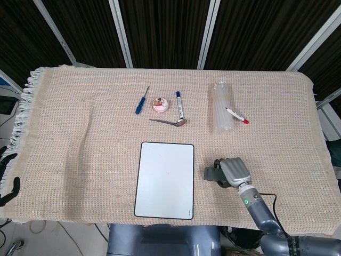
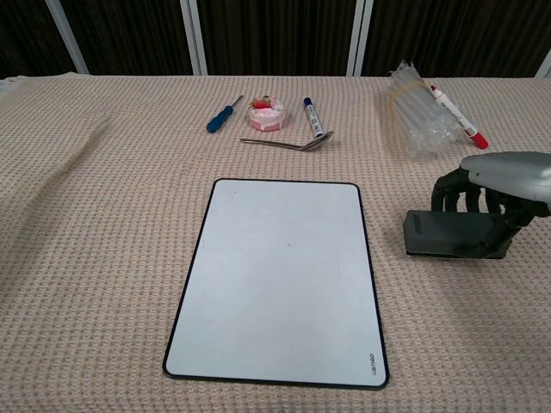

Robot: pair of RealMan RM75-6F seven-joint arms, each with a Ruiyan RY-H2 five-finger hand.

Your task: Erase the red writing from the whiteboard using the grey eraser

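The whiteboard lies flat on the cloth near the front edge; its surface looks plain white with no red marks that I can make out. To the right of the board, my right hand grips the grey eraser, which sits down at the cloth. Eraser and hand are well clear of the board's right edge. My left hand shows at the far left edge of the head view.
Further back lie a blue screwdriver, a small pink cake, a blue-capped marker and a metal spoon. A clear plastic sleeve with a red marker beside it sits at the back right.
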